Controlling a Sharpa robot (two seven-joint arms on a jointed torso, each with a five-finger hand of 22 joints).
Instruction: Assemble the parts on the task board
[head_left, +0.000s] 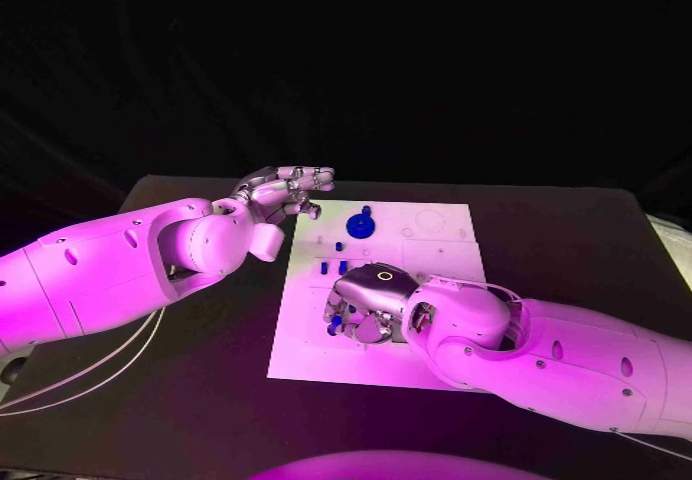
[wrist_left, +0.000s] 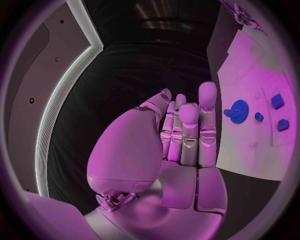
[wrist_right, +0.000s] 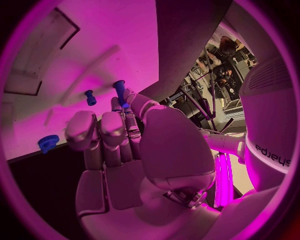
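The white task board (head_left: 433, 230) lies in the middle of the black table. A blue gear (head_left: 361, 222) stands near its far left part, with small blue pieces (head_left: 336, 267) just nearer. My right hand (head_left: 368, 300) is low over the board's near left part. In the right wrist view a blue peg (wrist_right: 119, 90) sticks out from between its thumb and fingertips (wrist_right: 119, 107), over the board (wrist_right: 106, 40). My left hand (head_left: 289, 190) hovers at the board's far left corner, fingers straight, holding nothing. The left wrist view shows the gear (wrist_left: 238, 110) beside my left hand (wrist_left: 184, 135).
A second small blue peg (wrist_right: 90, 97) and a blue toothed piece (wrist_right: 47, 143) sit on the board near my right hand. Shallow recesses (wrist_right: 37, 60) mark the board. Black table (head_left: 577, 220) surrounds the board on all sides.
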